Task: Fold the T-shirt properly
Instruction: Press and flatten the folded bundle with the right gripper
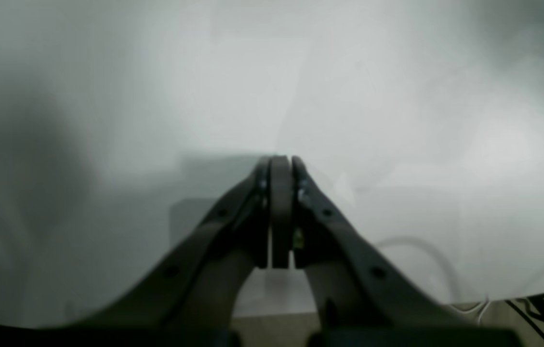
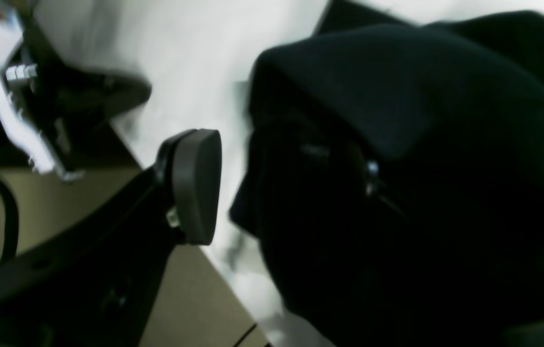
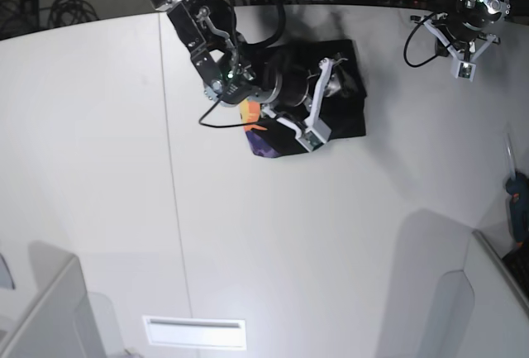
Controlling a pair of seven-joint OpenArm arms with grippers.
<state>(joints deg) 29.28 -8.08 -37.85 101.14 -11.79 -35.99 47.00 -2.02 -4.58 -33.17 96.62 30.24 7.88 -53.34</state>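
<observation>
Large black cloth T-shirt (image 3: 331, 102), orange-purple print showing at one edge, lies bunched at far side of white table (image 3: 273, 242). I see right hand (image 2: 272, 188) right at it, fingers spread, one pad bare, black cloth against other side. Left hand (image 1: 281, 166) well apart over bare table, pads pressed together, empty.

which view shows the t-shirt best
The base view: the whole T-shirt lies bunched on the white table, with a bit of orange and purple print showing under the right arm. The right wrist view shows only blurred black cloth up close. The left wrist view shows none of it.
</observation>
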